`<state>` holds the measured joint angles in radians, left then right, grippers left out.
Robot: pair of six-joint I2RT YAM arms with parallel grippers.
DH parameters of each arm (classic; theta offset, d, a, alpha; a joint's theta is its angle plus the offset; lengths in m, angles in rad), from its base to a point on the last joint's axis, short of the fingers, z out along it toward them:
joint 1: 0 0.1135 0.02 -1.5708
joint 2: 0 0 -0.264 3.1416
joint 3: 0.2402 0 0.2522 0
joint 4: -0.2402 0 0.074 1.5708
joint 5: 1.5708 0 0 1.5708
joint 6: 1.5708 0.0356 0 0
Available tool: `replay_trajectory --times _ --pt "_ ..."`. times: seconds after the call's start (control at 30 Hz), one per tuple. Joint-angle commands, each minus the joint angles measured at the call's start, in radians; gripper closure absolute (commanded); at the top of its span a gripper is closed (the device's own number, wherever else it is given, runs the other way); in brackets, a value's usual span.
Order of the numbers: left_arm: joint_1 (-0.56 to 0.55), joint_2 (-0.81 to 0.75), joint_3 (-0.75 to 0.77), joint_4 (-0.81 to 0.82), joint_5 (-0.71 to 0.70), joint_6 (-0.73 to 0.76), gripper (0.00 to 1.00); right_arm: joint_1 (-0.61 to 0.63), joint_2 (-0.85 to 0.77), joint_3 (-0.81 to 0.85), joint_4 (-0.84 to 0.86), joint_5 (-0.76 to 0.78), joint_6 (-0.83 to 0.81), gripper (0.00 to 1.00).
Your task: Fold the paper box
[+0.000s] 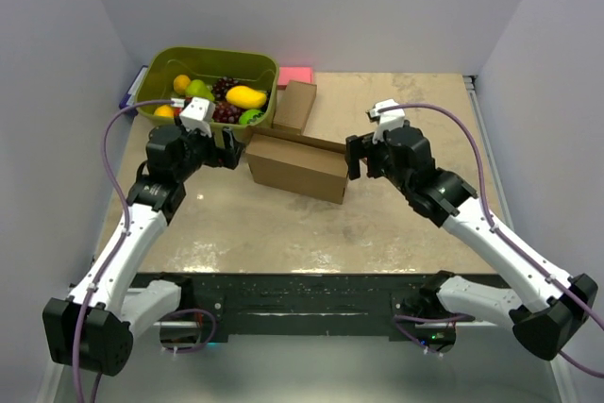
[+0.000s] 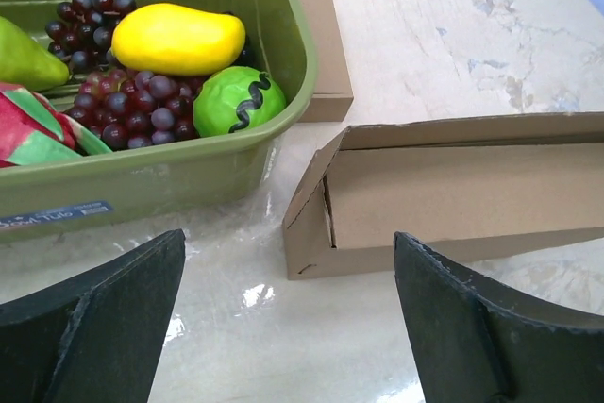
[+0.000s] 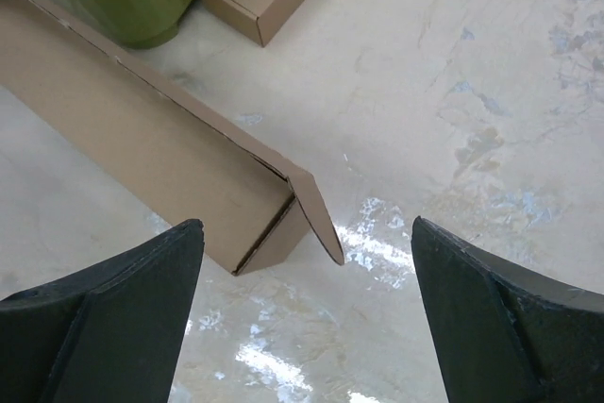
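- Cardboard box [image 1: 297, 165] sits mid-table [image 1: 283, 233], nearer the far edge, its walls up and top mostly down.
- Its end flaps hang loose, one at the left end [image 2: 310, 197] and one at the right [image 3: 318, 214]; tucking them looks like the work left.
- Jaws wide, holding nothing: left gripper [image 1: 229, 151] and right gripper [image 1: 356, 159] flank its ends.
- Green bin [image 1: 156, 106] and small box [image 1: 295, 106] stand behind.

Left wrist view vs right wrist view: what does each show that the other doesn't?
Left wrist only: fruit inside the green bin, including a yellow mango and grapes, plus the left end of the paper box. Right wrist only: the box's right end, with a flap jutting out. Both: the paper box, the small box, the bin and the tabletop.
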<state>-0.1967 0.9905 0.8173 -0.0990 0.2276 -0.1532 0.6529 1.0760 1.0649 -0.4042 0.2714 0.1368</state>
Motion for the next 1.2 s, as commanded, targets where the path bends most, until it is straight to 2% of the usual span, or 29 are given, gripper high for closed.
replay_trajectory --times 0.0,0.33,0.57,0.67,0.7,0.87,1.03,1.17 --pt "0.006 0.028 0.029 0.074 0.042 0.078 0.06 -0.027 -0.057 -0.032 0.074 0.003 0.061 0.07" --pt "0.006 0.143 0.083 0.084 0.070 0.080 0.18 -0.030 -0.044 -0.059 0.090 0.022 0.052 0.16" --pt "0.006 0.166 0.080 0.137 0.087 0.064 0.28 -0.029 -0.011 -0.082 0.076 0.034 0.057 0.32" --pt "0.006 0.178 0.079 0.148 0.105 0.050 0.32 -0.029 -0.007 -0.092 0.065 0.032 0.063 0.40" --pt "0.006 0.184 0.079 0.157 0.111 0.040 0.33 -0.029 -0.004 -0.091 0.061 0.029 0.066 0.47" --pt "0.006 0.208 0.079 0.170 0.144 0.014 0.37 -0.029 -0.005 -0.091 0.031 0.034 0.072 0.61" --pt "0.006 0.197 0.071 0.182 0.150 0.003 0.51 -0.030 0.004 -0.095 0.034 0.022 0.058 0.68" --pt "0.006 0.189 0.069 0.185 0.153 -0.003 0.59 -0.029 0.016 -0.092 0.048 0.008 0.057 0.83"
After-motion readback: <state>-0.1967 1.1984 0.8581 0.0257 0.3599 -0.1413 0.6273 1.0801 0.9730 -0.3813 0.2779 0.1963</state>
